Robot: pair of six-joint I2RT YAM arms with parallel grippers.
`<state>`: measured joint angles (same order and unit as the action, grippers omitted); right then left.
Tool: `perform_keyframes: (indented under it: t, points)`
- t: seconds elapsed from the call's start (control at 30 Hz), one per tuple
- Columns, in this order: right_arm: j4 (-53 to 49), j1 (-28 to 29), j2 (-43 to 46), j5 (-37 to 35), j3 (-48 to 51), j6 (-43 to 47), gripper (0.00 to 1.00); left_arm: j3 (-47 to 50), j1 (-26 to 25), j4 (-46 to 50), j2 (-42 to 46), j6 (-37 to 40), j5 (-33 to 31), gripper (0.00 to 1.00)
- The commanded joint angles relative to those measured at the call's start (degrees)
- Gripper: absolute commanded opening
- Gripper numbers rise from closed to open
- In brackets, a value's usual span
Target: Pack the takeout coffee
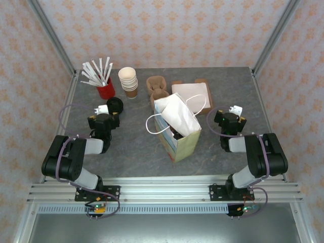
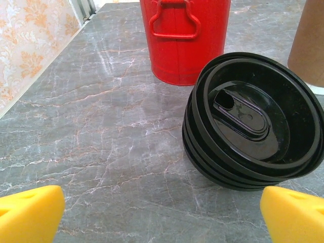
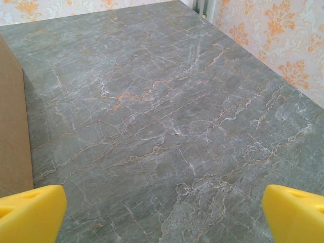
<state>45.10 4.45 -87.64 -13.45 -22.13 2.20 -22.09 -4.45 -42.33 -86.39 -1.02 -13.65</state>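
A paper bag (image 1: 178,132) with white handles stands open in the middle of the table. Something black (image 1: 176,134) sits inside its mouth; I cannot tell whether it is the lid of the takeout coffee. My left gripper (image 1: 103,109) hovers low over the table to the left, open and holding nothing. Its yellow fingertips (image 2: 30,212) are spread wide, just short of a stack of black lids (image 2: 253,136). To the right of the bag my right gripper (image 1: 235,109) is open and holds nothing. Its fingertips (image 3: 296,212) frame bare grey tabletop (image 3: 167,126).
A red pot (image 1: 106,90) of wrapped straws stands at the back left, close beyond the lids (image 1: 115,105) and large in the left wrist view (image 2: 185,40). Lidless cream cups (image 1: 128,81), a brown cup carrier (image 1: 158,89) and a box of napkins (image 1: 195,94) line the back.
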Motion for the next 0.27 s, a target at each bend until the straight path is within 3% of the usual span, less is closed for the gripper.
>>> perform_keyframes:
  t: [0.0,0.23]
  points:
    - [1.59,-0.23,0.31,0.19,-0.86,-0.85,0.99,-1.28,0.32,-2.14,0.67,0.24,0.16,1.0]
    - [1.57,-0.23,0.32,0.22,-0.87,-0.87,0.99,-1.29,0.34,-2.23,0.63,0.29,0.23,1.0]
